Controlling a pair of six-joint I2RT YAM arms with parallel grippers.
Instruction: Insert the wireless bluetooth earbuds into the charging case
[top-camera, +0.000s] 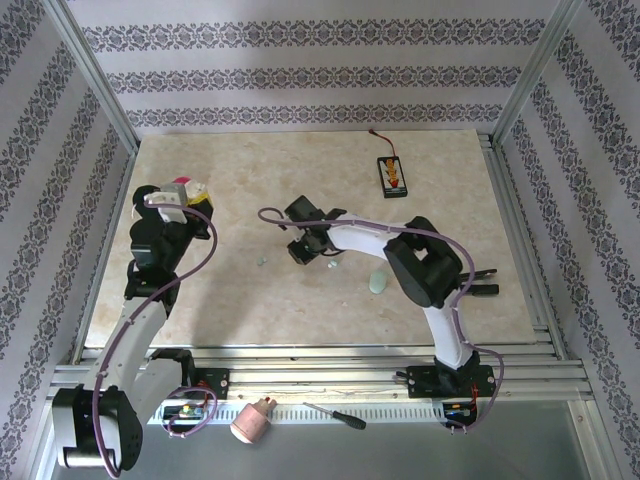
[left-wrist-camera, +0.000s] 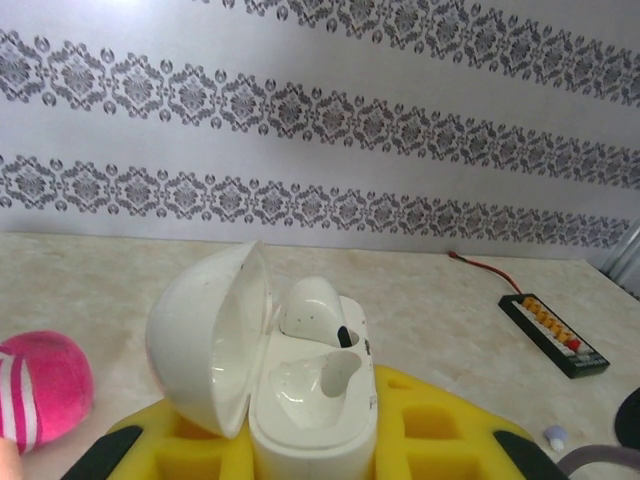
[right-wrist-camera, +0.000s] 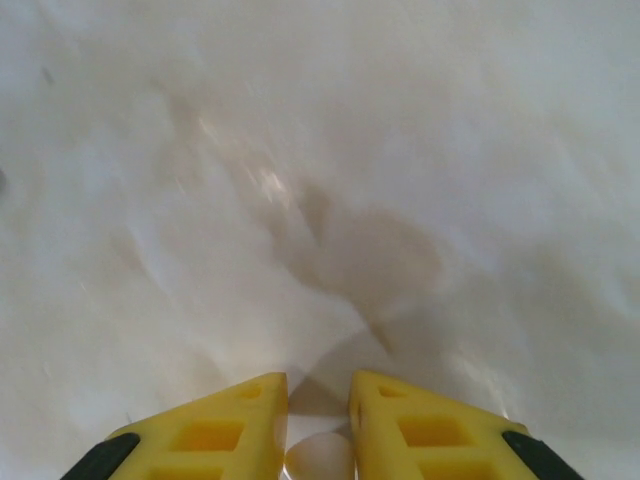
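Observation:
My left gripper (left-wrist-camera: 312, 425) (top-camera: 188, 197) is shut on the white charging case (left-wrist-camera: 315, 400), held up at the table's left with its lid swung open to the left. One white earbud (left-wrist-camera: 312, 305) sits in the case's far socket, and the near socket (left-wrist-camera: 325, 385) is bare. My right gripper (right-wrist-camera: 319, 382) (top-camera: 303, 250) hovers low over the middle of the table. Its yellow fingers (right-wrist-camera: 215, 435) stand a narrow gap apart, with a whitish earbud (right-wrist-camera: 320, 460) on the table between their tips. Two tiny pale earbuds (top-camera: 262, 263) (top-camera: 335, 265) lie on the table beside that gripper.
A pale green pebble-sized case (top-camera: 377, 283) lies right of the right gripper. A black connector board (top-camera: 390, 173) (left-wrist-camera: 553, 335) with a red wire sits at the back. Something pink (left-wrist-camera: 40, 385) is left of the held case. A screwdriver (top-camera: 335, 415) lies on the front rail.

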